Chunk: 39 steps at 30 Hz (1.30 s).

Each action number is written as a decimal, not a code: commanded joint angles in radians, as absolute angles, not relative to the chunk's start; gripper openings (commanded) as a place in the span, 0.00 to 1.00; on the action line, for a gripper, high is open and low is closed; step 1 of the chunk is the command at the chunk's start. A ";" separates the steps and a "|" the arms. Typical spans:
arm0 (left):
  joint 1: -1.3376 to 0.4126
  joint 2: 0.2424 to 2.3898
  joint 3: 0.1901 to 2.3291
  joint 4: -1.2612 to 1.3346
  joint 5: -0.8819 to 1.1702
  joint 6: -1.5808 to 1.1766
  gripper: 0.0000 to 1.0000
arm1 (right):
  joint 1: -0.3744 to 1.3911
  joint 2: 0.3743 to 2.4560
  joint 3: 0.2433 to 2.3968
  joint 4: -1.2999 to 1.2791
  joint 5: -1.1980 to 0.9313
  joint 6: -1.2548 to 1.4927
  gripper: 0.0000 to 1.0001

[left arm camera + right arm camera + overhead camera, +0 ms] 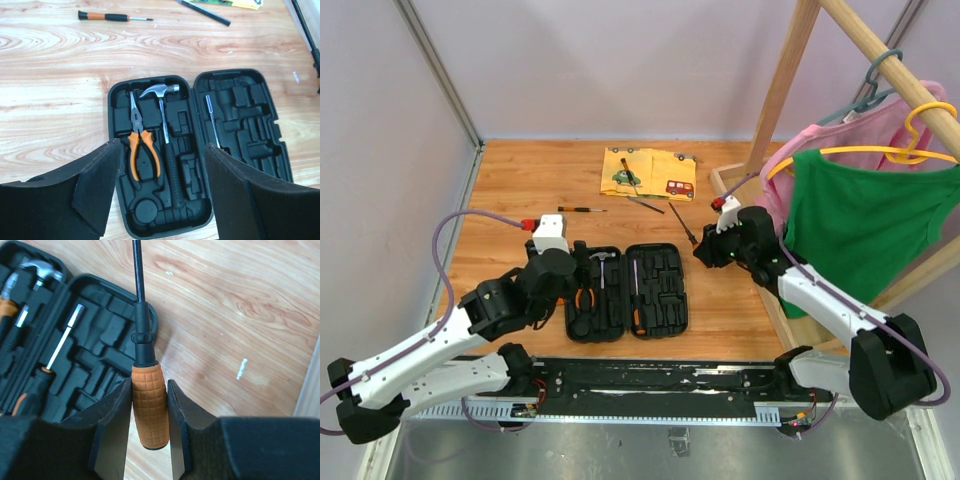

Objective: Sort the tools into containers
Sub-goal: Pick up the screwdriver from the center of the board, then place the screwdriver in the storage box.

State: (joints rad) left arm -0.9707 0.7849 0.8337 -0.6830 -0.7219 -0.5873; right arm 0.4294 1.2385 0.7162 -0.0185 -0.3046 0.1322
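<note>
The black tool case [658, 300] lies open mid-table. Orange-handled pliers [142, 145] and a claw hammer [166, 135] sit in its left half, and a slim screwdriver [214, 122] in its right half. My left gripper [162, 190] hovers open over the case's near left end [570, 285], holding nothing. My right gripper [705, 250] is shut on the orange ribbed handle of a screwdriver [149, 405] just right of the case [100, 340], its dark shaft pointing away. Loose behind the case are an orange-and-black screwdriver [582, 209] and a thin dark tool [645, 204].
A yellow car-print cloth [655, 175] lies at the back with another screwdriver [630, 175] on it. A wooden clothes rack [775, 100] stands on the right, with green [860, 220] and pink garments hanging over my right arm.
</note>
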 commanded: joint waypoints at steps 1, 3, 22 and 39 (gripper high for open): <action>-0.965 0.701 0.811 -0.633 -0.725 -0.578 0.71 | 0.464 1.130 0.619 0.316 -0.376 0.203 0.01; -0.964 0.670 0.805 -0.622 -0.721 -0.573 0.72 | 0.476 1.096 0.566 0.408 -0.415 0.158 0.01; -0.964 0.657 0.802 -0.617 -0.715 -0.566 0.72 | 0.676 1.137 0.686 -0.189 -0.743 -1.139 0.05; -0.964 0.686 0.804 -0.619 -0.712 -0.562 0.72 | 0.753 1.497 0.975 -0.544 -0.607 -1.430 0.11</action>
